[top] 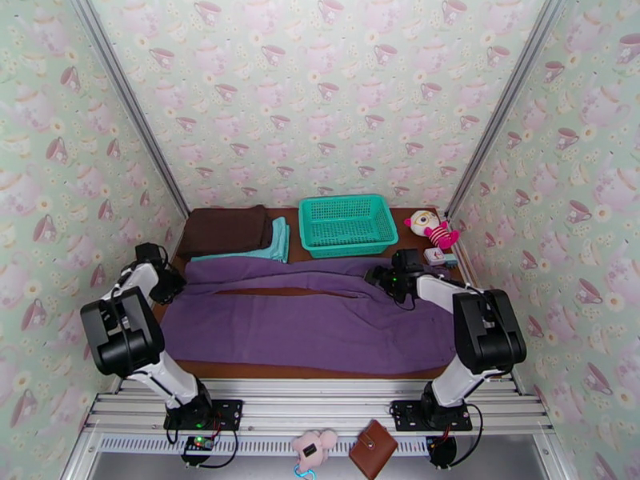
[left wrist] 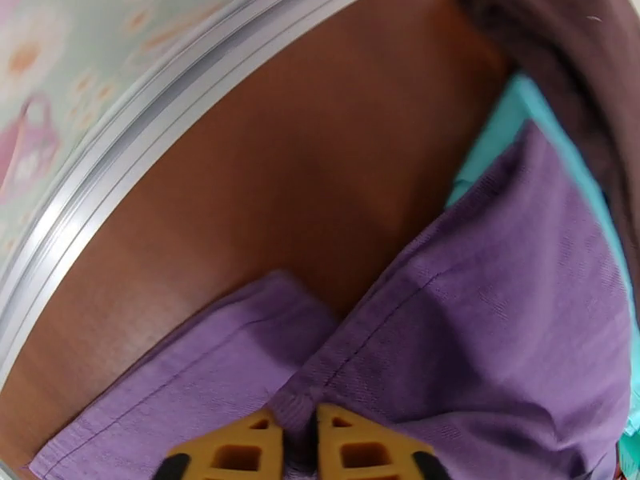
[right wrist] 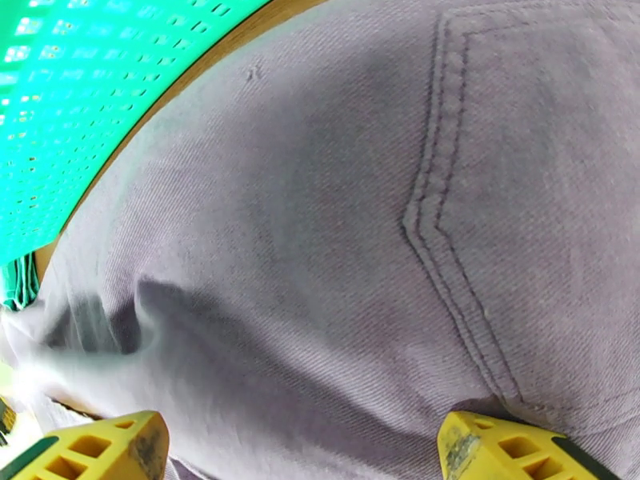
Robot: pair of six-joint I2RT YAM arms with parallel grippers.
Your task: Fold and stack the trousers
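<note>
Purple soft-weave trousers (top: 320, 322) lie spread flat across the brown counter (top: 240, 370), with 2 long legs running left and the waist at the right, near the teal mesh basket (top: 308, 226). The left claw (left wrist: 298, 422) has its ribbed yellow fingers (left wrist: 240, 450) nearly together, pinching a ridge of hemmed leg cloth. The right claw (right wrist: 304, 442) stands wide apart over the double-stitched back pocket (right wrist: 520, 194).

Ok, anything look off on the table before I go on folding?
Nothing spilled or damaged. The trousers lie askew: the two legs are parted, with a strip of bare table between them, and the far leg runs up against the teal folded garment, so the edges are not lined up.
</note>
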